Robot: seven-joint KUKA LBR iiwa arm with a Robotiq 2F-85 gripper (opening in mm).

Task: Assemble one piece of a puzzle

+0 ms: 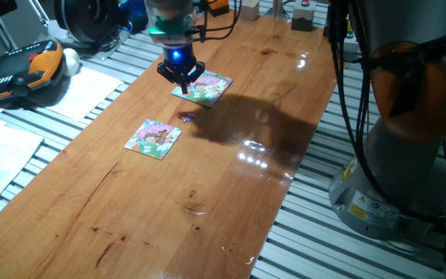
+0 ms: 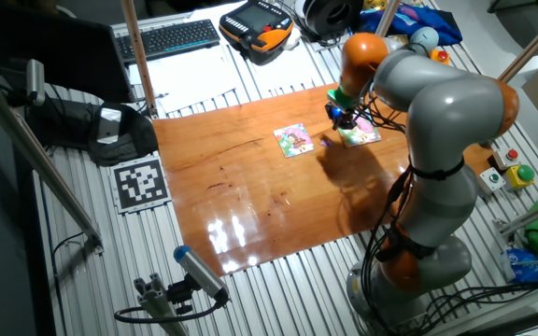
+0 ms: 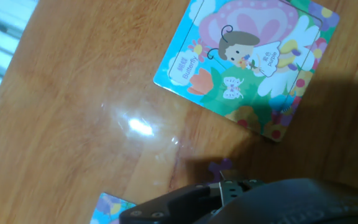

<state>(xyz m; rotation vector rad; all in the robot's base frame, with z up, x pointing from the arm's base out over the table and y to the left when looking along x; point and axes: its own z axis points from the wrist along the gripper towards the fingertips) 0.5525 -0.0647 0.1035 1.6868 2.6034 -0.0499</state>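
Observation:
The tiny purple piece (image 1: pixel 186 117) lies loose on the wooden table, between two square puzzles. It also shows in the other fixed view (image 2: pixel 326 143) and the hand view (image 3: pixel 219 167). The puzzle (image 1: pixel 153 139), green-edged with a pink butterfly figure, lies nearer the front (image 2: pixel 294 140) and shows only a corner at the bottom left of the hand view (image 3: pixel 244 62). My gripper (image 1: pixel 182 81) hovers just over the near corner of the lilac-and-white puzzle (image 1: pixel 205 87), a little behind the piece. Its fingers meet at a point and hold nothing. Its dark body crosses the bottom of the hand view (image 3: pixel 229 190).
The lilac-and-white puzzle fills the top of the hand view (image 3: pixel 110 208). An orange-black teach pendant (image 1: pixel 22 71) and papers lie off the table's left edge. The arm's base (image 1: pixel 397 155) stands at the right edge. A keyboard (image 2: pixel 176 39) lies at the back.

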